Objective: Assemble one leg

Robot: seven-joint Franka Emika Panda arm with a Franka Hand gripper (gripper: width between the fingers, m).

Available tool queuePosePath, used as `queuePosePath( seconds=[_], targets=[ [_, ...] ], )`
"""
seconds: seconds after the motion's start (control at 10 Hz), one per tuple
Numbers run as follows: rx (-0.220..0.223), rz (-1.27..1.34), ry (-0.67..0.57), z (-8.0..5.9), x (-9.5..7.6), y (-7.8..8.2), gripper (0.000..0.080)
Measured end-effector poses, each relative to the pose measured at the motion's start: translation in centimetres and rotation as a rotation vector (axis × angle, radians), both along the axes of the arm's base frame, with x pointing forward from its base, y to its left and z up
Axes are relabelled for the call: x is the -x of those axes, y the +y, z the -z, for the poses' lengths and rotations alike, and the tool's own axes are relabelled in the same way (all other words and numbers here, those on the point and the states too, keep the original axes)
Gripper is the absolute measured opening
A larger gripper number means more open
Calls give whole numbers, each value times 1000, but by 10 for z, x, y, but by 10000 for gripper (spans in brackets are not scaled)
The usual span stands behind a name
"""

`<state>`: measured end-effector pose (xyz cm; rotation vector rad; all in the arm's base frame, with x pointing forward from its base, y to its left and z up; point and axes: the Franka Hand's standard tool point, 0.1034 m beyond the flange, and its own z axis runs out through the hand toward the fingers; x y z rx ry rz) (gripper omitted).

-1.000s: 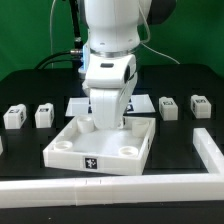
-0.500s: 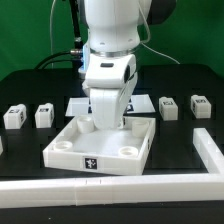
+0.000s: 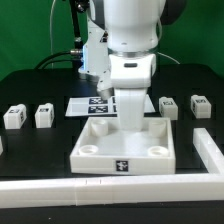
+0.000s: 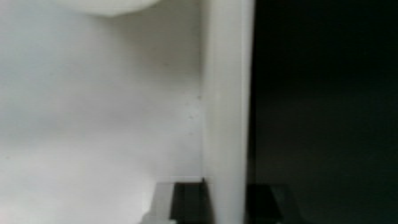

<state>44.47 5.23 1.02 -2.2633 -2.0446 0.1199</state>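
The large white square panel [image 3: 125, 148] with round corner sockets lies on the black table. My gripper [image 3: 127, 118] reaches straight down onto the panel's far wall. In the wrist view my gripper [image 4: 228, 205] has a dark finger [image 4: 191, 206] on each side of the upright white wall [image 4: 224, 100] and is shut on it. Several legs, small white blocks with black-and-white tags, stand apart from the gripper: two at the exterior view's left [image 3: 13, 116] [image 3: 43, 115] and two at its right [image 3: 168, 107] [image 3: 200, 104].
The marker board [image 3: 92, 105] lies behind the panel, partly hidden by the arm. A low white rail [image 3: 90, 186] runs along the front, and another [image 3: 210, 150] along the exterior view's right. Cables hang behind the arm.
The arm and the square panel have shifted together toward the exterior view's right. The legs have not moved.
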Motion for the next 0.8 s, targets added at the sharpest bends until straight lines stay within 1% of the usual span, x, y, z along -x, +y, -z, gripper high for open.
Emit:
queuePosePath(
  seconds=[0.1,0.3,0.6,0.7,0.8],
  targets=[
    [0,-48,-7,0,-3,10,72],
    [1,-35,-8,0,-3,5,72],
    [6,-55,-4,0,-5,7,72],
    [14,-92,-4,0,-13,15,72],
    [13,-106,-11,0,-20,22,72]
  ],
)
